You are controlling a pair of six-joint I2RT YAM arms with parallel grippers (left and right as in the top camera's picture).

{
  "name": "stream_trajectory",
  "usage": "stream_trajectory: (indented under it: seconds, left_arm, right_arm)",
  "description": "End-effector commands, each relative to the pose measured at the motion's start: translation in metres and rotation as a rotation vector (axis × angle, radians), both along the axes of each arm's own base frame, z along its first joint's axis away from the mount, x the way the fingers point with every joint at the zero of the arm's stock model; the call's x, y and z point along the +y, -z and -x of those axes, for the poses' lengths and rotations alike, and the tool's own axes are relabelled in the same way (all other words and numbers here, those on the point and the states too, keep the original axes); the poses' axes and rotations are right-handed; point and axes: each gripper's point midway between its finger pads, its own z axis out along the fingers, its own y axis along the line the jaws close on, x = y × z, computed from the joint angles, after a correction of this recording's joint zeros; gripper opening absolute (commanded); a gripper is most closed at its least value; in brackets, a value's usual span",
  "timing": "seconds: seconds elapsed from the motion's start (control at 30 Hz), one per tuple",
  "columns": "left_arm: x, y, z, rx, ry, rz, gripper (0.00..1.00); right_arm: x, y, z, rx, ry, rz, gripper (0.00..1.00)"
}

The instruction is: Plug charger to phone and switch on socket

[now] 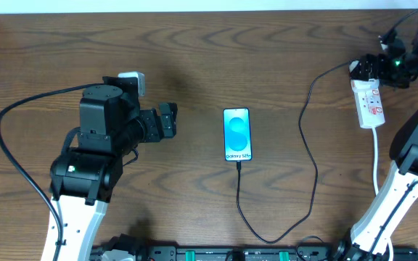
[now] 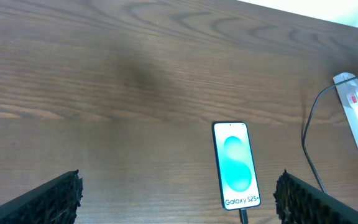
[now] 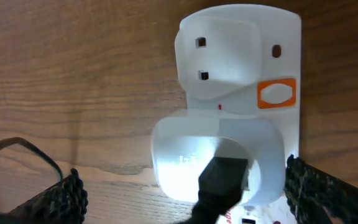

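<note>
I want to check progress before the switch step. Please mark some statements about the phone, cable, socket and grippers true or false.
1. The cable meets the bottom edge of the phone. True.
2. The phone's screen is dark. False: it is lit blue.
3. The left gripper grips the phone. False: it is open, beside the phone and apart from it.
4. The right gripper is open at the socket. True.
5. Nothing is plugged into the socket. False: a white adapter sits in it, with the black cable coming from it.
</note>
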Motion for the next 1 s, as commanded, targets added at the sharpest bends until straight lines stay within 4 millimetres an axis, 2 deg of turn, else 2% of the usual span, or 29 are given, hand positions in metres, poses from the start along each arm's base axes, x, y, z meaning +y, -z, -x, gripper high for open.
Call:
stream_trajectory:
  seconds: [0.0, 0.3, 0.67, 0.97]
  left_arm:
    - [0.003, -0.004, -0.001, -0.016, -0.004, -0.017, 0.99]
    - [0.003, -0.004, -0.001, -0.016, -0.004, -0.017, 0.99]
    - [0.003, -0.004, -0.001, -0.016, -0.004, -0.017, 0.99]
    - [0.003, -0.004, -0.001, -0.016, -0.004, -0.017, 0.99]
  right_arm:
    - [0.008, -0.002, 0.0, -0.009, -0.025, -0.019, 0.99]
    - [0.009, 0.002, 0.004, 0.008, -0.025, -0.027, 0.99]
    - [0.017, 0.03, 0.021, 0.078, -0.018, -0.058, 0.99]
    - [0.024, 0.031, 0.022, 0.074, -0.022, -0.097, 0.99]
